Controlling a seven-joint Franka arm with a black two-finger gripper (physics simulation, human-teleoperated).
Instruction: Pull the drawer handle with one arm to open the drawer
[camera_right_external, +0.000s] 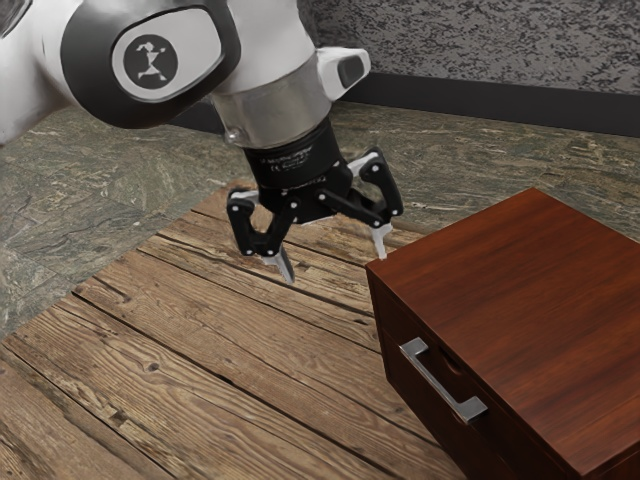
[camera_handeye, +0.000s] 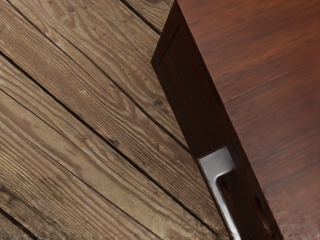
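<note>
A dark red-brown wooden cabinet (camera_right_external: 520, 290) stands on the plank table at the exterior view's right. Its drawer front (camera_right_external: 425, 395) faces the exterior view's lower left and sits flush with the cabinet body. A silver bar handle (camera_right_external: 441, 380) runs across that front. My gripper (camera_right_external: 332, 256) hangs open above the table, up and to the left of the cabinet's near top corner, apart from the handle, with nothing between its fingers. In the wrist view the cabinet top (camera_handeye: 260, 85) and one end of the handle (camera_handeye: 218, 172) lie below and beside my hand.
The weathered plank table (camera_right_external: 200, 350) stretches out to the exterior view's left of the cabinet. Beyond its edge lies a mottled stone floor (camera_right_external: 90, 190), and a grey wall with a dark baseboard (camera_right_external: 500, 100) runs along the back.
</note>
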